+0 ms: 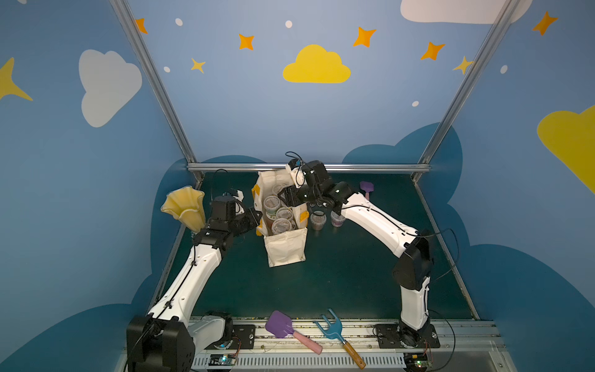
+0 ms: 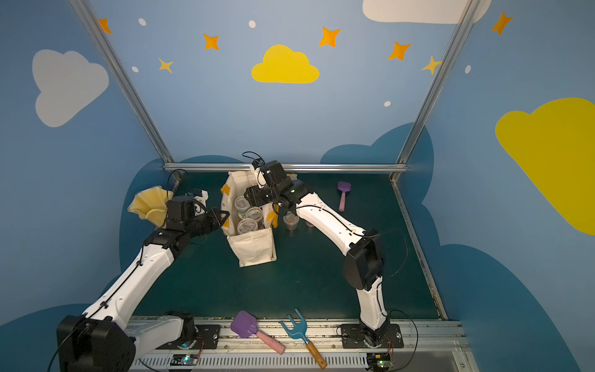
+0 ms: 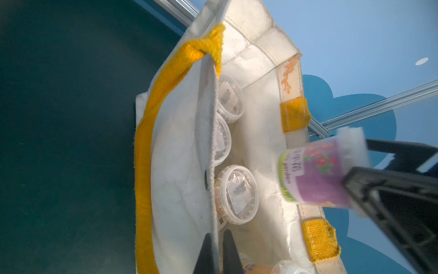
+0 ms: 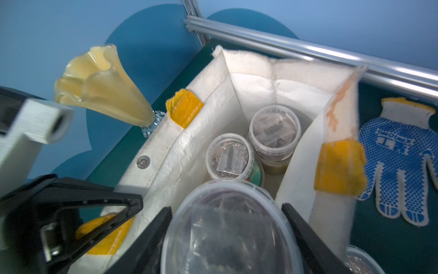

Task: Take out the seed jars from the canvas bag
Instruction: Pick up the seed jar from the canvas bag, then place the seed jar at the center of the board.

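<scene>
Blurred seed jar (image 4: 227, 237), perhaps purple-filled, in right pincer (image 4: 226, 208), partly out of frame

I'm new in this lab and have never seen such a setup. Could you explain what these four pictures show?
This is a robot with two arms on a green table, each ending in a two-fingered gripper. Two pictures come from a camera pair overhead and show nearly the same scene; the other two come from cameras on the wrists. The left gripper is shut on a side wall of the canvas bag. The right gripper is shut on a seed jar with a purple label, at the bag's rim. More lidded jars sit inside the bag; a brown-seed jar and a purple-seed jar stand on the table beside it. Also there: a yellow vase, a dotted glove, and at the front edge a purple shovel and a blue fork.
</scene>
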`<state>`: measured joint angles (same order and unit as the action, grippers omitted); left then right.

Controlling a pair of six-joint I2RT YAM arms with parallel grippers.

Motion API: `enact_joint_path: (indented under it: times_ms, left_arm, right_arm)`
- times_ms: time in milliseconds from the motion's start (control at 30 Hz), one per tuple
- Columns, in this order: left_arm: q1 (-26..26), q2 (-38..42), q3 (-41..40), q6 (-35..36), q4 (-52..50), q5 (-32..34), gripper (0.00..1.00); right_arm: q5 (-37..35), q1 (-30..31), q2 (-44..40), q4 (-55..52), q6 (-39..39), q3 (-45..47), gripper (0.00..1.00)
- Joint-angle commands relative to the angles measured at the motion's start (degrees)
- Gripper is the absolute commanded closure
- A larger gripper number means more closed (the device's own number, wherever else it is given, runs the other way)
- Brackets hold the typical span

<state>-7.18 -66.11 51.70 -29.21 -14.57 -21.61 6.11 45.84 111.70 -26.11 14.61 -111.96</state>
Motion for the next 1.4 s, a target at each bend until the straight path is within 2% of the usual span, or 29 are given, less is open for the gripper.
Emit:
enact_joint_path:
  times_ms: [0, 300, 533, 700, 867, 1033, 1367]
  left_arm:
    - [-0.2, 0.91, -0.71, 0.12, 0.24, -1.24, 0.95]
    - [-0.2, 0.85, -0.66, 0.24, 0.24, -1.2, 0.95]
    - [-0.2, 0.95, -0.64, 0.46, 0.01, -1.07, 0.95]
    - [-0.2, 0.85, -0.43, 0.42, -0.13, -1.14, 0.95]
    - [-0.2, 0.56, -0.46, 0.39, -0.11, -1.08, 0.95]
    - [-0.2, 0.28, -0.35, 0.11, 0.05, -1.46, 0.95]
    - [-0.2, 1.2, -0.29, 0.81, -1.26, -0.61, 0.95]
  right_arm:
    - [1.01, -1.19, -5.28, 2.77, 0.42, -1.22, 0.33]
    - [-2.29, -6.21, -14.69, 6.12, -0.83, 7.04, 0.32]
    - [-6.48, -13.87, -20.2, 8.41, -1.53, 18.35, 0.32]
    - [-12.89, -18.42, -22.65, 12.09, -3.33, 28.43, 0.32]
    - [-17.45, -21.65, -21.84, 14.99, -2.95, 35.29, 0.31]
    - [-18.94, -23.81, -19.41, 18.47, -0.85, 39.79, 0.31]
    - [-18.95, -26.34, -12.04, 21.22, 2.21, 41.83, 0.31]
